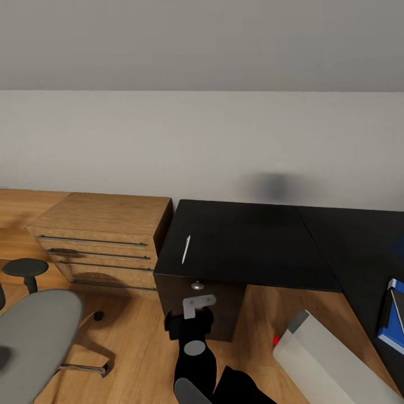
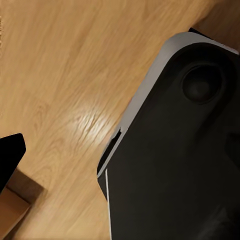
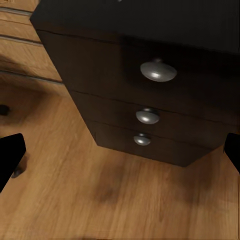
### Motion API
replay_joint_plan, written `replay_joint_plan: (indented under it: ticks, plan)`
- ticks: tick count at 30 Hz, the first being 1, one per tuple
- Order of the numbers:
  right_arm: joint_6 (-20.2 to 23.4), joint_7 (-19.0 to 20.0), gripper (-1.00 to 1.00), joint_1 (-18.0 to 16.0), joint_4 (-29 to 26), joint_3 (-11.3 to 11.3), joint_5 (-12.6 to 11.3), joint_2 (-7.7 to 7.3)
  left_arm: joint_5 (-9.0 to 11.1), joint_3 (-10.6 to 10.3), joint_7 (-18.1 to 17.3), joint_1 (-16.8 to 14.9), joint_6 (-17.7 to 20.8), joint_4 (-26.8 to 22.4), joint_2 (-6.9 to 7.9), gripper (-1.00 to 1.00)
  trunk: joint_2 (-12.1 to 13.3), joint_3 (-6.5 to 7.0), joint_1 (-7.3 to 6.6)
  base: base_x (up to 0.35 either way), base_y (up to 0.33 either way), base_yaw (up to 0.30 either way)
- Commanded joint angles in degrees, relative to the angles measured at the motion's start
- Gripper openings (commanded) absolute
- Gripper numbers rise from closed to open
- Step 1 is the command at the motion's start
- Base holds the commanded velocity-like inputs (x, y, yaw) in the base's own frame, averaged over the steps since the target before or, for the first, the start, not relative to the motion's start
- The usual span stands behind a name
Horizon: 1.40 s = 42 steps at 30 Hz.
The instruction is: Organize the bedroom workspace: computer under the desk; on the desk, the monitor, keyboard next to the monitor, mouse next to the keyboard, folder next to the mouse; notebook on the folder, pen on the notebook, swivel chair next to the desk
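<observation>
Right pincer [image 1: 196, 307] is spread wide: in its wrist view the two dark fingertips [image 3: 10, 156] sit at opposite edges with nothing between them. It hangs low in front of the desk [image 1: 247, 241], aimed at the dark drawer stack and its round silver knobs [image 3: 158, 70]. For the left pincer [image 2: 9, 159] I only get one dark tip over the wooden floor [image 2: 65, 75] next to the robot's own base [image 2: 180, 165], so can't tell if it's spread or pressed together.

What matters for the next move, I reckon, is the pen [image 1: 186, 249]. It's on the desktop near the left end, above and a bit farther than the right pincer, slightly to its left. Its long axis runs near to far with a small tilt. The right arm looks nearer, so I'd guess it goes up and over the desk edge.

The folder [image 1: 393, 325] is a blue sliver well off at the far right, on the other wing of the desk. A pale grey box with a red mark, probably the computer [image 1: 331, 359], lies on the floor to the near right. The swivel chair [image 1: 33, 331] is near left, in front of the light wooden cabinet [image 1: 101, 224].

No brands or readable writing anywhere
</observation>
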Motion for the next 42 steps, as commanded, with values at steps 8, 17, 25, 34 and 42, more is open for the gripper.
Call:
replay_joint_plan:
  ticks: [8, 17, 25, 34, 42]
  plan:
    - [0.1, 0.1, 1.00, -0.1, 1.9, -0.1, 10.4, -0.32, 2.7, 0.1, 0.8, 0.1, -0.8, -13.2, 3.49, 1.00, 0.0, -0.04, 0.00, 0.000, 0.000, 0.000]
    - [-1.6, 3.9, 1.00, -12.6, 18.6, -7.6, 16.3, 1.72, 4.2, 0.3, 0.9, -2.7, -5.2, -27.3, 5.24, 1.00, 0.0, -0.04, 0.00, 0.000, 0.000, 0.000]
    - [-8.3, 30.5, 1.00, -21.5, 44.5, -19.2, 16.4, 1.72, 4.1, 0.9, 0.6, -3.2, -17.0, -28.3, 7.40, 1.00, 0.0, -0.04, 0.00, 0.000, 0.000, 0.000]
    - [-11.5, 33.8, 1.00, -21.9, 47.7, -20.5, 16.2, 1.72, 2.0, 0.6, 0.4, -3.2, -21.2, -26.0, 7.08, 1.00, 0.0, -0.04, 0.00, 0.150, 0.000, 0.000]
    - [-14.6, 33.8, 1.00, -21.8, 47.7, -20.3, 16.2, 1.72, -1.0, 0.6, 0.4, -3.2, -21.2, -24.6, 6.16, 1.00, 0.0, -0.09, 0.00, 0.321, 0.042, 0.027]
